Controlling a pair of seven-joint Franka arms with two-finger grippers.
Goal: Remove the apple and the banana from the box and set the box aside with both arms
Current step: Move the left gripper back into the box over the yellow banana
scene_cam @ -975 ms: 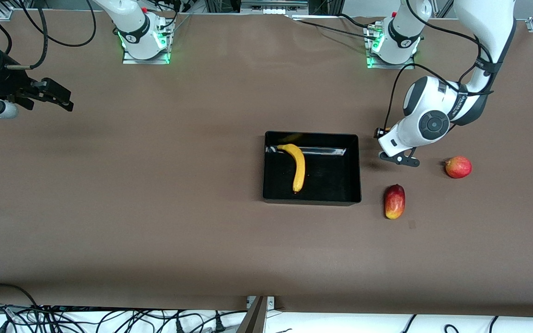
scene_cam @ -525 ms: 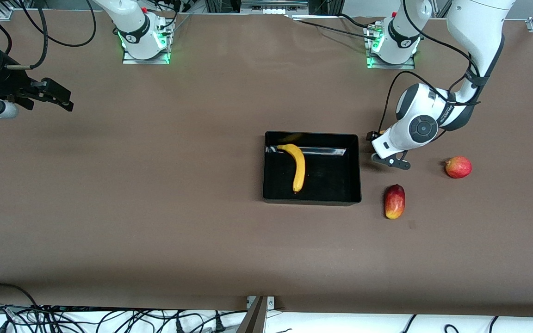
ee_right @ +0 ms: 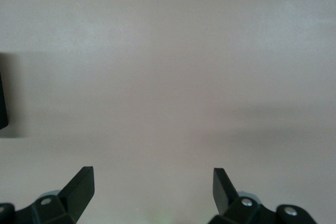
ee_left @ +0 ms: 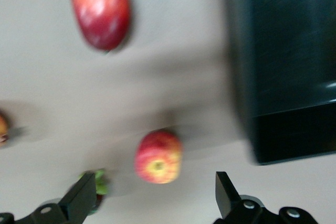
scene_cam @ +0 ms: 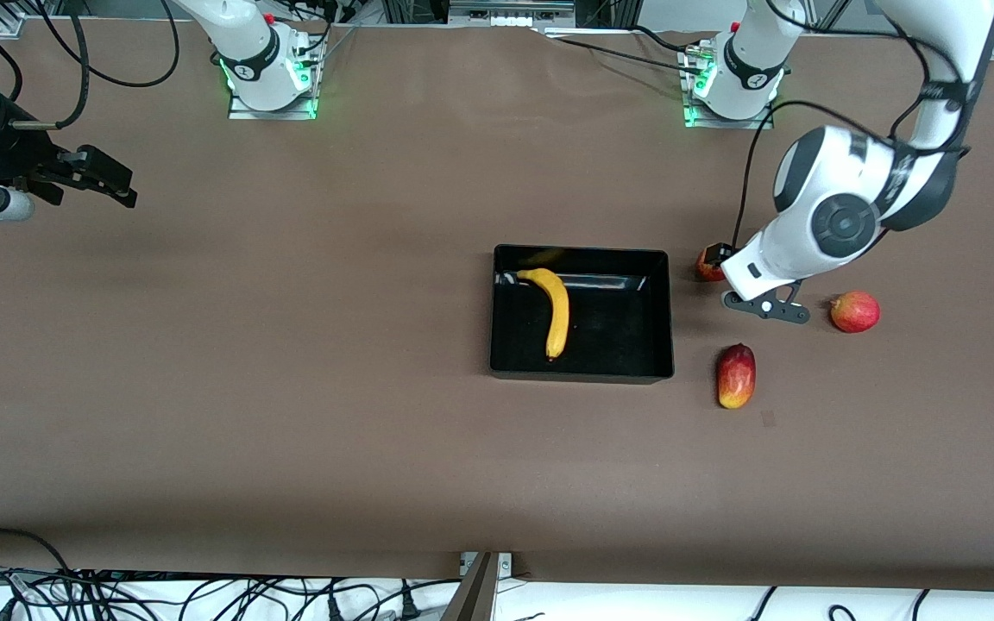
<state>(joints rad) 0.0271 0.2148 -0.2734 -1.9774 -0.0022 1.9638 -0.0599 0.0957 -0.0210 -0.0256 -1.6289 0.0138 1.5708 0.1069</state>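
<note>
The black box (scene_cam: 661, 315) sits mid-table with the yellow banana (scene_cam: 556, 312) lying in it. The small red apple (scene_cam: 707, 265) rests on the table beside the box, toward the left arm's end. My left gripper (scene_cam: 721, 257) hangs over it, open and empty. In the left wrist view the apple (ee_left: 158, 157) lies between and just ahead of the open fingers (ee_left: 84, 199), with the gripper (ee_left: 153, 198) above it and the box (ee_left: 283, 66) beside it. My right gripper (scene_cam: 109, 183) waits open over bare table at the right arm's end; its wrist view (ee_right: 152, 187) shows tabletop and a bit of something black at the left edge.
An oblong red-yellow mango (scene_cam: 736, 375) lies nearer the front camera than the apple; it also shows in the left wrist view (ee_left: 100, 9). A pinker round fruit (scene_cam: 854, 311) lies farther toward the left arm's end.
The left hand shifted toward the box, then drew back toward the left arm's end and rose. The apple, hidden under the hand before, now shows. The right arm has not moved.
</note>
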